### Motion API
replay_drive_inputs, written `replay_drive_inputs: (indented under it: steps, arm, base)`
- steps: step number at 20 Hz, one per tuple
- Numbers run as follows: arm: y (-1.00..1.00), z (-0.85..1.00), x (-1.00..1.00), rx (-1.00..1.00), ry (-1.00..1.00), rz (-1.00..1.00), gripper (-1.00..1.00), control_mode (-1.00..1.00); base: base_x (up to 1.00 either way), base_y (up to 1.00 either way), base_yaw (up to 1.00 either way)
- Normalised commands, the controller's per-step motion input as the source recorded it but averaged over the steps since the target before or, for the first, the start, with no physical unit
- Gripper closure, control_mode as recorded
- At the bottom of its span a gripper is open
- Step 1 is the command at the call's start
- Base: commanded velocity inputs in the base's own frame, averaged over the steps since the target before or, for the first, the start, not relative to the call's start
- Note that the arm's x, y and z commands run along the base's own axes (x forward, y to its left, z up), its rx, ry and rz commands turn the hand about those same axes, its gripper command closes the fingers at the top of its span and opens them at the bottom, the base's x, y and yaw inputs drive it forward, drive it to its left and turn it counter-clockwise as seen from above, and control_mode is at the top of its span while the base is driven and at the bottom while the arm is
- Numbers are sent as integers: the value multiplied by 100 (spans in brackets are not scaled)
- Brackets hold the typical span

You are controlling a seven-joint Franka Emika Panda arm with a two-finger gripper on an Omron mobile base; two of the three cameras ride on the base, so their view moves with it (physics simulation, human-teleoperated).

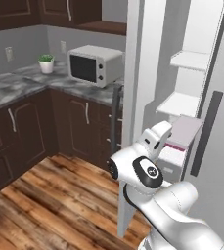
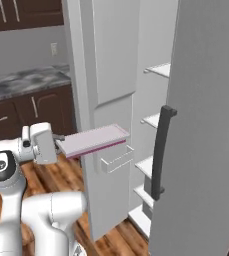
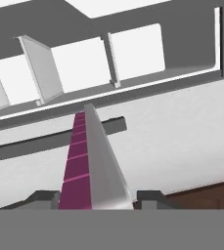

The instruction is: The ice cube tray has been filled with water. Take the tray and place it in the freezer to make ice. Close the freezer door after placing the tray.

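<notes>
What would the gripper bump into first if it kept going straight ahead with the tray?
Probably the freezer inside: the gripper, shut on the ice cube tray, points at its white shelves. The tray's far end would likely touch first; depth is unclear.

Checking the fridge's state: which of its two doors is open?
The left one, the freezer door, swung out with its shelves exposed; the right door stays shut.

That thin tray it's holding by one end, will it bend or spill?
The ice cube tray probably stays stiff: it juts out straight from the gripper without sagging. Held by one end and reportedly water-filled, any tilt may spill it.
</notes>
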Motion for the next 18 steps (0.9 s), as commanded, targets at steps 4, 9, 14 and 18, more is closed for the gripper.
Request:
replay_drive_inputs:
  steps: [4, 9, 14, 18]
  arm:
    - [0, 0, 0, 0, 0, 0, 100, 100]
    - [0, 0, 0, 0, 0, 0, 100, 100]
    - [0, 0, 0, 0, 0, 0, 100, 100]
    - [0, 0, 0, 0, 0, 0, 100, 100]
  base:
    - [23, -33, 0]
    - [14, -24, -1]
    - [9, -3, -9]
    - [1, -1, -15]
